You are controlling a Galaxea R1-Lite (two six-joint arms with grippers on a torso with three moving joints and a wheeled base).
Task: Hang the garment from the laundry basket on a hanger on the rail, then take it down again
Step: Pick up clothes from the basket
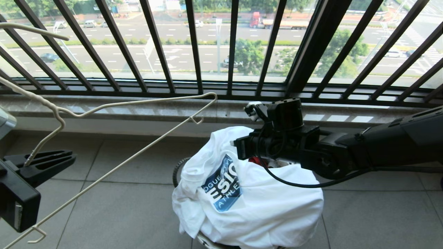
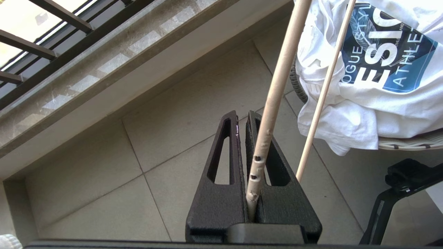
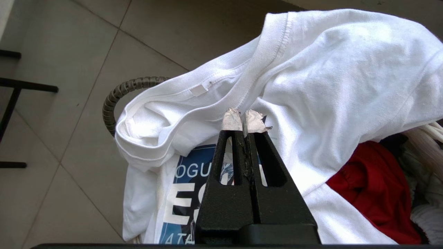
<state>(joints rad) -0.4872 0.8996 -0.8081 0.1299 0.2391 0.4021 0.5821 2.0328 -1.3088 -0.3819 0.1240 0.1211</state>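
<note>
The white T-shirt garment (image 1: 263, 193) with its blue logo (image 1: 223, 185) is draped over the laundry basket (image 1: 177, 170) on the tiled floor. My right gripper (image 3: 244, 119) hovers over it, shut, with its taped tips at the shirt's collar (image 3: 256, 65); no cloth shows between the fingers. On the left, my left gripper (image 2: 241, 116) is shut on the cream wire hanger (image 1: 138, 102), which slants up across the floor toward the sill. Its wire (image 2: 277, 86) runs out from between the fingers. The rail is out of view.
A red garment (image 3: 373, 186) lies in the basket under the shirt. A black railing of bars (image 1: 193, 48) and a stone sill (image 1: 138, 114) close the far side. Black frame legs (image 2: 398, 193) stand on the floor beside the basket.
</note>
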